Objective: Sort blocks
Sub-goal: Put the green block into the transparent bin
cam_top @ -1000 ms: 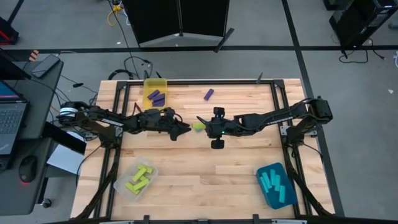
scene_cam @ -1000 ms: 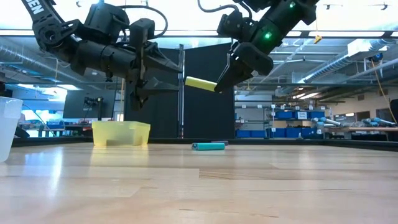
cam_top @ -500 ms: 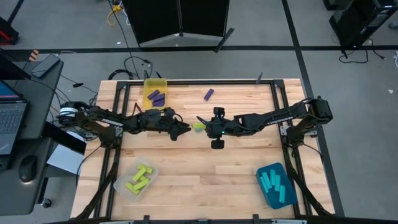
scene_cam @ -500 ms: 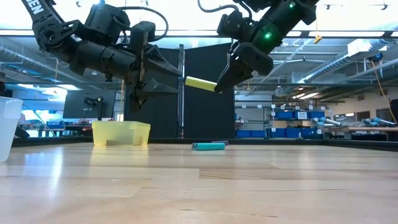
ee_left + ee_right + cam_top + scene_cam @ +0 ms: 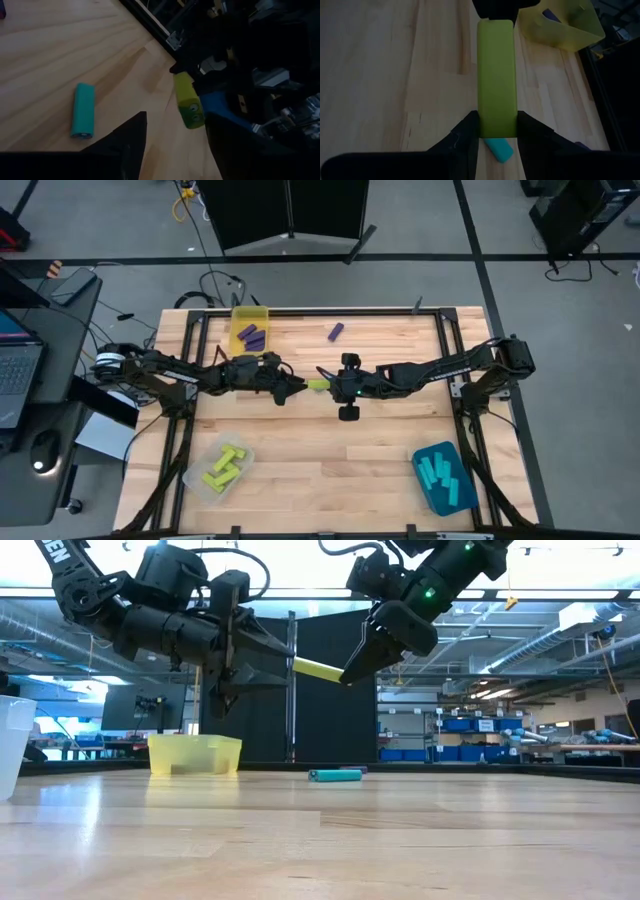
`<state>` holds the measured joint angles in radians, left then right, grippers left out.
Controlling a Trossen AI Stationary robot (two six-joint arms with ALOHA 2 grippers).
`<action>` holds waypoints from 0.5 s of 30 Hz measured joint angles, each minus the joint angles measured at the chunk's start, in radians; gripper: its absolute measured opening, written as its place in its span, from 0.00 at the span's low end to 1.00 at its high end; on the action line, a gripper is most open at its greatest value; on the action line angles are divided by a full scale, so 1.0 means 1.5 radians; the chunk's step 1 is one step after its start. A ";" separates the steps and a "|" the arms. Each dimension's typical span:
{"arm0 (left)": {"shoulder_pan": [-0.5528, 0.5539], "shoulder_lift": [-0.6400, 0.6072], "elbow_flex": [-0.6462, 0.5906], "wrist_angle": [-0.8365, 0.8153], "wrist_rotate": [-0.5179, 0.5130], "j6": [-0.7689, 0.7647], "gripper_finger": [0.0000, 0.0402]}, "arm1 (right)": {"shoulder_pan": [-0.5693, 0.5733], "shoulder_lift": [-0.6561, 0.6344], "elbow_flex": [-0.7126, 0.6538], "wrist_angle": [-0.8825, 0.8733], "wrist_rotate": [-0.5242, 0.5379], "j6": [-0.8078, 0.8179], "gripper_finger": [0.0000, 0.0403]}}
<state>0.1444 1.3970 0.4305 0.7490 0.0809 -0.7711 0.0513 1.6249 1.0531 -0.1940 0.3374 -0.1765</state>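
A yellow-green block hangs in the air above the table's middle, held by my right gripper, which is shut on it. My left gripper faces it from the table's left, open, with its fingers on either side of the block's free end and a gap showing. A cyan block lies flat on the table below them. A purple block lies near the far edge. My right gripper pinches the yellow-green block by its right-hand end between the two fingers. It comes slanting down from the table's right, and the block runs on forward at an angle to the fingers. The block is lifted clear, nearly level, pointing toward my left gripper.
A yellow bin with purple blocks stands at the far left. A clear bin with yellow-green blocks sits near left, and a teal bin with cyan blocks sits near right. Bare wood lies between the two near bins.
My left gripper has stayed in place, and my right gripper has carried the block a little toward the left. The block's free end, which stood apart from the left fingers, now lies between them. Both grippers keep their height.
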 joint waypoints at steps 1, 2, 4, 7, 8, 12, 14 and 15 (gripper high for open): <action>0.000 0.000 0.000 0.003 0.000 0.000 0.53 | -0.001 0.000 0.000 0.000 0.000 -0.001 0.28; 0.000 0.000 0.000 0.006 0.001 -0.003 0.53 | -0.002 0.000 0.000 0.000 -0.001 -0.002 0.28; 0.000 0.000 0.000 0.006 0.001 -0.012 0.53 | -0.005 0.000 0.000 0.001 -0.001 -0.002 0.28; 0.000 0.000 0.000 0.006 -0.004 -0.012 0.53 | -0.013 0.006 0.000 0.007 -0.007 -0.004 0.28; 0.000 0.000 0.000 0.006 -0.007 -0.012 0.53 | -0.018 0.010 0.000 0.012 -0.013 -0.004 0.28; 0.000 0.000 0.000 0.005 -0.028 0.003 0.53 | -0.035 0.028 0.000 0.042 -0.026 -0.008 0.28; 0.004 0.000 0.000 -0.001 -0.036 0.006 0.53 | -0.042 0.036 0.001 0.062 -0.029 -0.013 0.28; 0.006 0.001 -0.001 -0.003 -0.038 0.006 0.53 | -0.044 0.042 0.001 0.070 -0.029 -0.019 0.28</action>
<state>0.1533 1.3978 0.4297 0.7441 0.0245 -0.7628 -0.0146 1.6885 1.0542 -0.0896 0.2935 -0.2053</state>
